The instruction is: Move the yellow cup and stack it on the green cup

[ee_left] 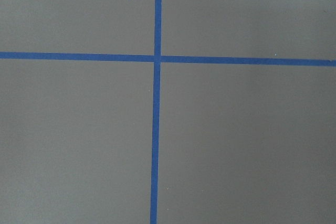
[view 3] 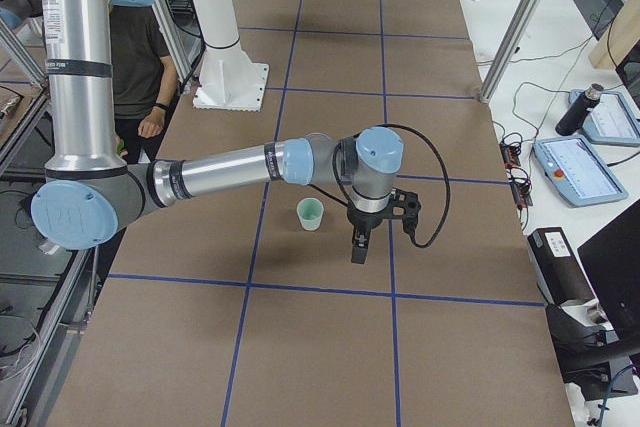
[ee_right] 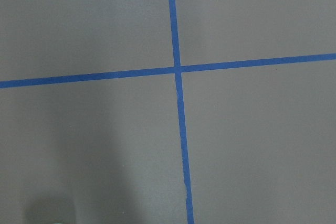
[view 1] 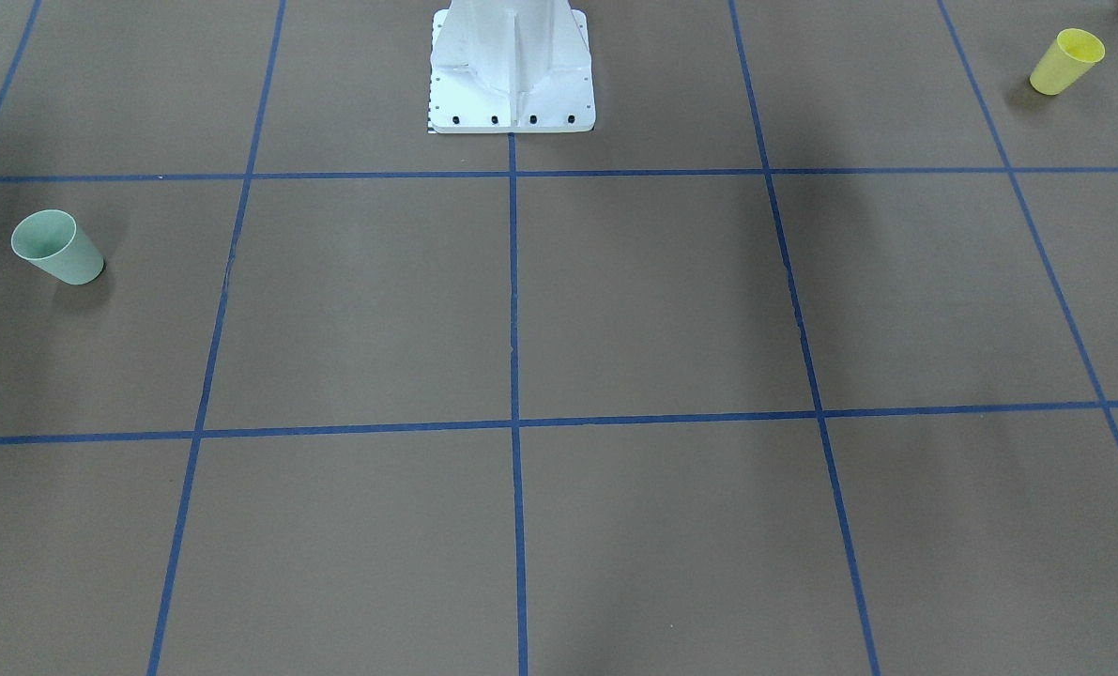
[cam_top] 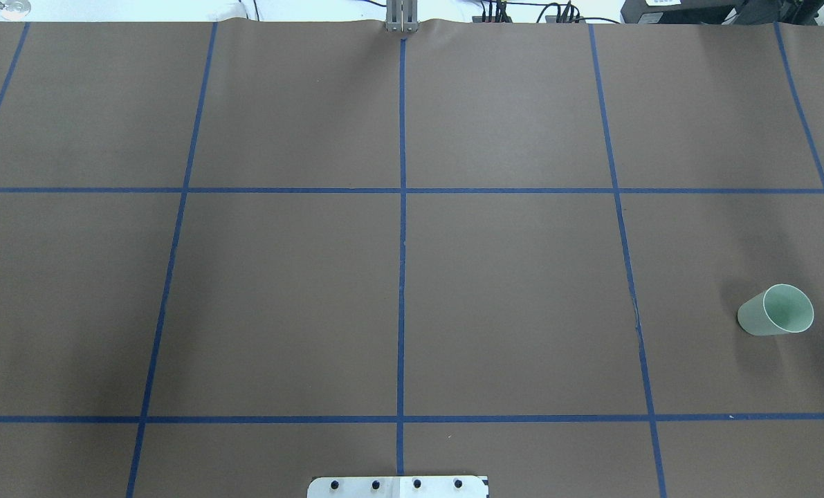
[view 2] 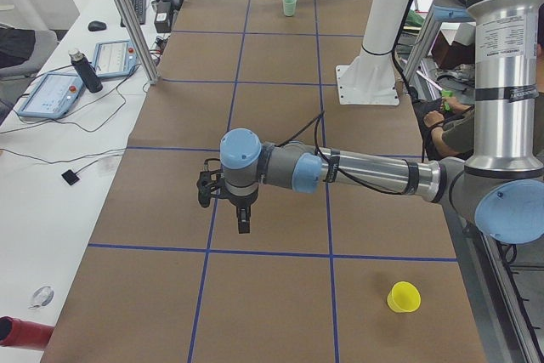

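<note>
Grippers appear only in the two side views, and their fingers are spread wide. The left gripper [view 2: 242, 215] hangs pointing down over the brown table [cam_top: 508, 297], above a blue tape line [view 2: 217, 201]. The yellow cup [view 2: 403, 297] stands upright well apart from it, near the table's end on the robot's left. The right gripper [view 3: 358, 247] hangs pointing down near the green cup [view 3: 310, 214], not touching it. That cup stands upright, mouth up, far from the yellow one.
</note>
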{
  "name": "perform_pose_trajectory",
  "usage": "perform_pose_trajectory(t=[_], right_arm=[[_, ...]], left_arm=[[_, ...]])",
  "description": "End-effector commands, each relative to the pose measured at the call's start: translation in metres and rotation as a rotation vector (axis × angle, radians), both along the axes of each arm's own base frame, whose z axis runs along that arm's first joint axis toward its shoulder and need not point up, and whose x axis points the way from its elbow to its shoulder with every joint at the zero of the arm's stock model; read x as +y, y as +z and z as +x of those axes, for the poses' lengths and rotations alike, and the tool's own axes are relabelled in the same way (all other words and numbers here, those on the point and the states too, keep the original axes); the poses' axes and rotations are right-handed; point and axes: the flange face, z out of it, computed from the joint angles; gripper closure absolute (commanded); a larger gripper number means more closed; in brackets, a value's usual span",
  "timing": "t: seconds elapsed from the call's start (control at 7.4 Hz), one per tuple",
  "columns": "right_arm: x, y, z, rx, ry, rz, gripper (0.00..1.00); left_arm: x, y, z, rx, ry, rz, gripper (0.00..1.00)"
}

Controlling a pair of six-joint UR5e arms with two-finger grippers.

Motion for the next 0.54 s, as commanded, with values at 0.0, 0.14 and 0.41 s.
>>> perform_pose_trajectory(t=[0.0, 0.14, 0.41], right_arm=[[-0.001, -0.001, -0.001, 0.000, 0.001, 0.000, 0.01], [0.000, 0.000, -0.001, 0.001, -0.001, -0.001, 0.01], [-0.001, 0.000, -0.001, 0.003, -0.001, -0.001, 0.01]], left_arm=[[-0.009, -0.010, 0.051, 0.026, -0.116, -0.116, 0.00], [-0.014, -0.009, 0.070, -0.032, -0.205, -0.170, 0.00], [-0.021, -0.008, 0.074, -0.104, -0.386, -0.242, 0.00]])
